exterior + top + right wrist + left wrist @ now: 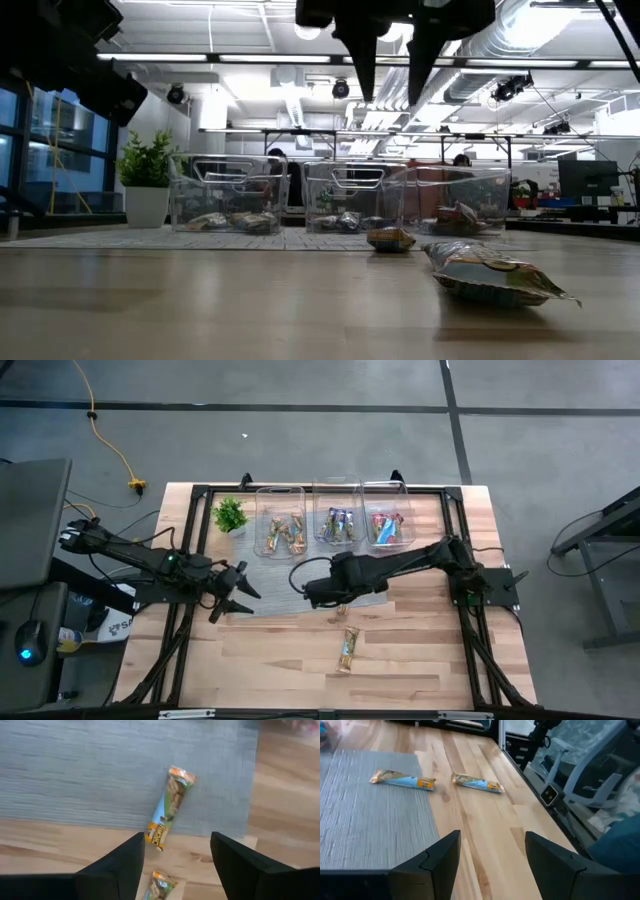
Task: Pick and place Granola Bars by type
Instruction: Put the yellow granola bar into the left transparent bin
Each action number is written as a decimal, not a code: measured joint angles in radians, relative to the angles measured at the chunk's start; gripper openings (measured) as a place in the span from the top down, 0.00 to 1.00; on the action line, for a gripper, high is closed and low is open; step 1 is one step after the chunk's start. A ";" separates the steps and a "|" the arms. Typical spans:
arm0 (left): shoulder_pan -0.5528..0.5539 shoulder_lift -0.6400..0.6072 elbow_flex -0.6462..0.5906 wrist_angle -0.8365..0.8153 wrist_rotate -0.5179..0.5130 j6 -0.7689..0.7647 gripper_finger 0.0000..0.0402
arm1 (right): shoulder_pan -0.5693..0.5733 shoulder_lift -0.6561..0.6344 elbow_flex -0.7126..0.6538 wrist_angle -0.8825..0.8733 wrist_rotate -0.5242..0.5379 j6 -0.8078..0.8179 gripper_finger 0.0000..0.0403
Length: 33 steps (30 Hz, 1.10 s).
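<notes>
You have most Granola Bars (283, 535) binned; two remain, one on the mat's edge (171, 806), one nearer (347, 649). Right gripper (177, 851) hovers spread, empty.

It looked like an open-plan lab: exposed ceiling ducts (540, 40), strip lights (170, 57), monitors (585, 180) on far desks, and a grey concrete floor (300, 445).

Orange-and-blue wrapped granola bars (169, 807) lie on a grey ribbed mat (100, 765) and pale striped wood table (420, 660)
</notes>
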<state>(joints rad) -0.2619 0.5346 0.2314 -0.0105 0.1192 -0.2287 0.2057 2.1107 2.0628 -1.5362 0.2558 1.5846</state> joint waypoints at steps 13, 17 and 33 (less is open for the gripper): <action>0.000 -0.106 0.001 -0.055 -0.054 0.014 0.46 | -0.031 0.001 -0.291 0.293 -0.085 0.031 0.33; 0.000 -0.128 0.001 -0.076 -0.065 -0.004 0.46 | -0.040 -0.043 -0.423 0.484 -0.143 0.045 0.32; 0.000 -0.127 0.001 -0.090 -0.098 -0.012 0.46 | -0.138 -0.173 -0.785 0.934 -0.286 0.081 0.32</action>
<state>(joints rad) -0.2619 0.4077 0.2325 -0.1006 0.0212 -0.2410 0.0677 1.9373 1.2781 -0.6021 -0.0303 1.6652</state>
